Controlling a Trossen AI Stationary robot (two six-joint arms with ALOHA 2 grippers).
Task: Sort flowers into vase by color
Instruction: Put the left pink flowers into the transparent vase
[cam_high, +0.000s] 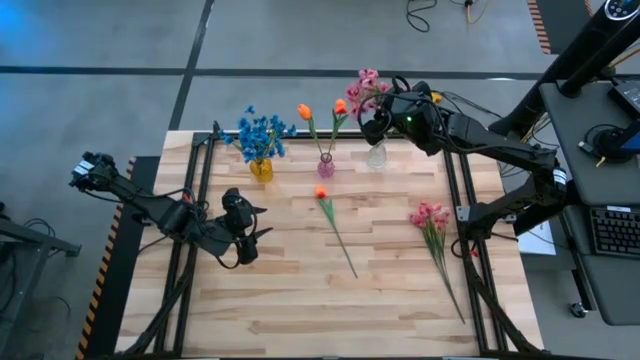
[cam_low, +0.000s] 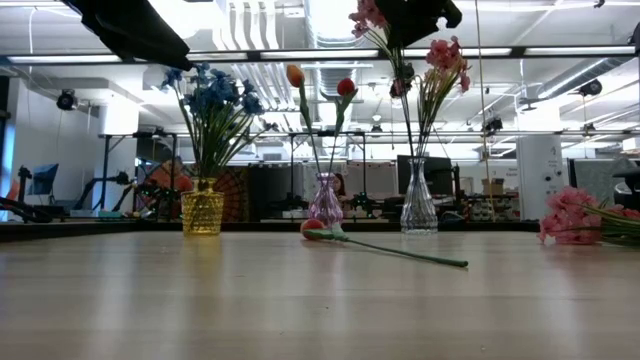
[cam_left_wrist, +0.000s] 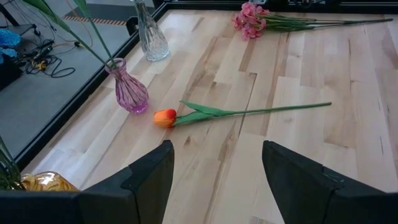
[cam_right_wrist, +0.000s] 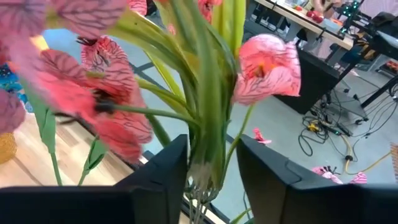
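High view: your right gripper (cam_high: 372, 122) sat at the table's (cam_high: 300, 290) 1 o'clock edge, directly over the clear vase (cam_high: 376, 155), with a pink spray (cam_high: 367, 88) at its fingers. The yellow vase (cam_high: 261, 169) at 11 o'clock held the blue flowers (cam_high: 262, 132); the purple vase (cam_high: 326, 166) at 12 o'clock held two orange tulips (cam_high: 305, 113). One orange tulip (cam_high: 322, 192) lay loose near centre, and a second pink spray (cam_high: 431, 217) lay at 3 o'clock. Your left gripper (cam_high: 250, 232) waited at 9 o'clock.

Low view: the three vases stood upright in a row, and pink stems (cam_low: 412, 130) ran down into the clear vase (cam_low: 418, 205).

Left wrist view: the left fingers (cam_left_wrist: 152, 180) stood spread, holding nothing, above bare wood short of the loose tulip (cam_left_wrist: 165, 117).

Right wrist view: the right fingers (cam_right_wrist: 163, 177) flanked the green stems (cam_right_wrist: 208, 124) of the pink spray. You could not tell whether they were pinching the stems or merely around them.
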